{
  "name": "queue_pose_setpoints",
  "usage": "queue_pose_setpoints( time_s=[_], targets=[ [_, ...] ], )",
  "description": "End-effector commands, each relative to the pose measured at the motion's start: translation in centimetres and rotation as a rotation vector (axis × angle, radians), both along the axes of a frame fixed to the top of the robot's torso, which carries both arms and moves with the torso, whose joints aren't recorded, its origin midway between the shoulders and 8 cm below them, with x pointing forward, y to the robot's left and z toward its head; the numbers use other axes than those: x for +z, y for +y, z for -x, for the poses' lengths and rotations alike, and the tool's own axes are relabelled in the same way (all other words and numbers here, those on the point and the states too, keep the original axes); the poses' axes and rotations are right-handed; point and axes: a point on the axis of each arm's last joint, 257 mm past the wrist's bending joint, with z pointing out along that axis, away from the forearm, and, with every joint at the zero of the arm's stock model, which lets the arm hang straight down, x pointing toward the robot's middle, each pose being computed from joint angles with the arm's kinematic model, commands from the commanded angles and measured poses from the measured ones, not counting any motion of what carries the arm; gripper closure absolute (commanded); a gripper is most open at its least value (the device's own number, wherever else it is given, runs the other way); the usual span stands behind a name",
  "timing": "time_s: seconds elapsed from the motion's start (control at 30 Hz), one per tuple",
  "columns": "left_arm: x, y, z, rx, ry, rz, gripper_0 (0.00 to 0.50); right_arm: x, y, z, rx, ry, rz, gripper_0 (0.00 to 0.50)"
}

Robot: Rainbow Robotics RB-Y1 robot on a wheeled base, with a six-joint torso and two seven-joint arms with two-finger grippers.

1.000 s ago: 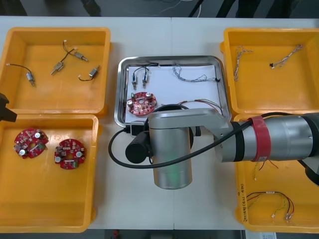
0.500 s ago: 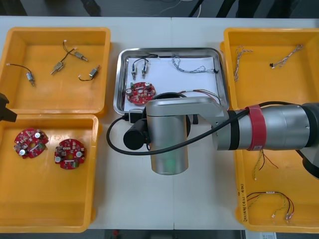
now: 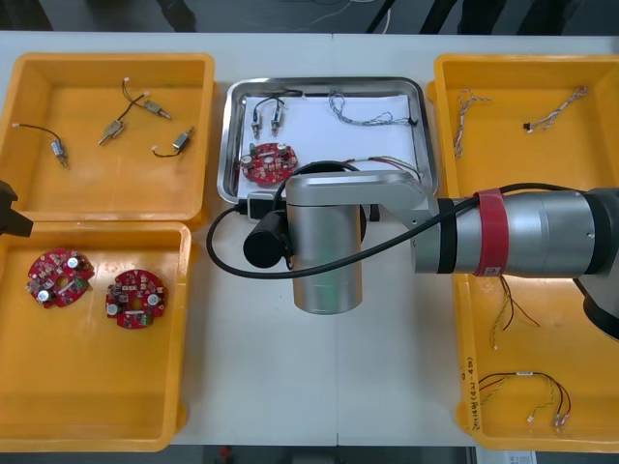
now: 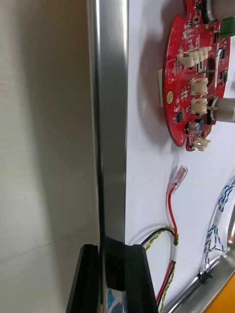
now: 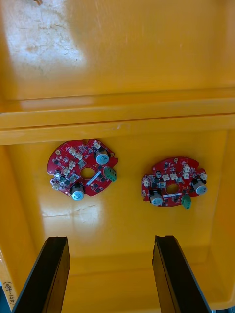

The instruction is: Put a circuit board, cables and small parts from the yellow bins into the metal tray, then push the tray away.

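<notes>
The metal tray (image 3: pixel 232 145) lies between the bins, white inside. It holds a round red circuit board (image 3: pixel 268 162), small metal parts (image 3: pixel 266 118), a blue and white cable (image 3: pixel 363 114) and a red and yellow cable (image 3: pixel 392 166). My right arm (image 3: pixel 324 242) reaches across the table to the tray's near side and covers it. In the right wrist view my right gripper (image 4: pixel 111 279) is shut, its tips against the tray's rim (image 4: pixel 110 122), with the board (image 4: pixel 196 73) and the red and yellow cable (image 4: pixel 171 230) just beyond. My left gripper (image 5: pixel 110 279) hangs open over two boards (image 5: pixel 84 167) (image 5: pixel 172 182).
The far left bin (image 3: pixel 106 184) holds small metal parts on black leads. The near left bin (image 3: pixel 97 377) holds two boards (image 3: pixel 59 276). Blue and white cables (image 3: pixel 464 116) lie in the far right bin, red and yellow cables (image 3: pixel 527 387) in the near right one.
The tray has slid away from me toward the table's far edge, and my right arm has followed it. The left arm has not moved.
</notes>
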Motion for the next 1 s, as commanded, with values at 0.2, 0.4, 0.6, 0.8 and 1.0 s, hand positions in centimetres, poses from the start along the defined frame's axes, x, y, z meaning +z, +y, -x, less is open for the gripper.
queue_pose_setpoints(
  time_s=[0.2,0.4,0.6,0.8,1.0],
  targets=[
    [1.6,1.7,0.3,0.026,-0.027,-0.052,0.0,3.7,2.5,-1.9,0.066,-0.09,0.029,0.5],
    [1.6,1.7,0.3,0.026,-0.027,-0.052,0.0,4.5,2.8,-2.6,0.069,-0.107,0.027,0.5],
    [1.6,1.7,0.3,0.026,-0.027,-0.052,0.0,5.4,3.0,-3.5,0.067,-0.127,0.023,0.5],
    [1.6,1.7,0.3,0.026,-0.027,-0.052,0.0,6.9,3.1,-4.8,0.068,-0.157,0.021,0.5],
    [1.6,1.7,0.3,0.026,-0.027,-0.052,0.0,7.6,2.9,-5.8,0.059,-0.174,0.013,0.5]
  ],
)
